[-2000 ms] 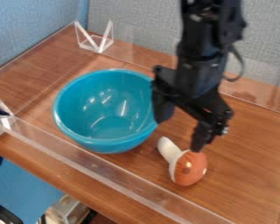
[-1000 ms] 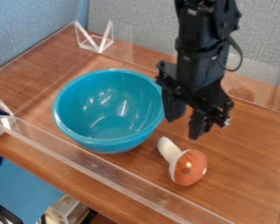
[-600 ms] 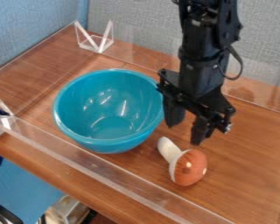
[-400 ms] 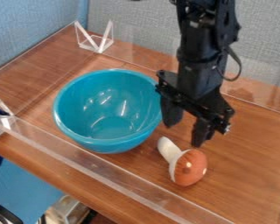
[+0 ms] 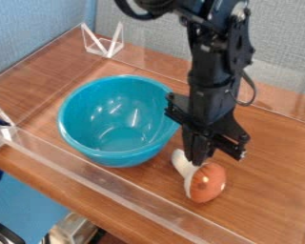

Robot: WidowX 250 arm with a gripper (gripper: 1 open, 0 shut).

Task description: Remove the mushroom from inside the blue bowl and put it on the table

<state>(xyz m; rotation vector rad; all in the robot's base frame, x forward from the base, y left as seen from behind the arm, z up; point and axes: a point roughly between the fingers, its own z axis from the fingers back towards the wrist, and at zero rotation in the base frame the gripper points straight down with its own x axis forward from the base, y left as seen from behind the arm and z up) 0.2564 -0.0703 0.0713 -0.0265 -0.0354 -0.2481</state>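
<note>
The mushroom [image 5: 206, 182] lies on its side on the table [image 5: 66, 71], just right of the blue bowl [image 5: 114, 119]. Its reddish-brown cap points toward the front wall and its cream stem toward the bowl. The bowl is upright with nothing in it. My gripper [image 5: 200, 160] points straight down, low over the mushroom. Its black fingers [image 5: 193, 151] are drawn together where the stem meets the cap and hide part of the stem. The mushroom still rests on the wood.
Low clear acrylic walls [image 5: 130, 195] edge the table at the front and back. A small clear triangular stand [image 5: 107, 42] sits at the far left corner. Bare wood lies left of and behind the bowl.
The gripper has come down from above onto the mushroom, and its spread fingers have closed together. The bowl and the mushroom have stayed where they were.
</note>
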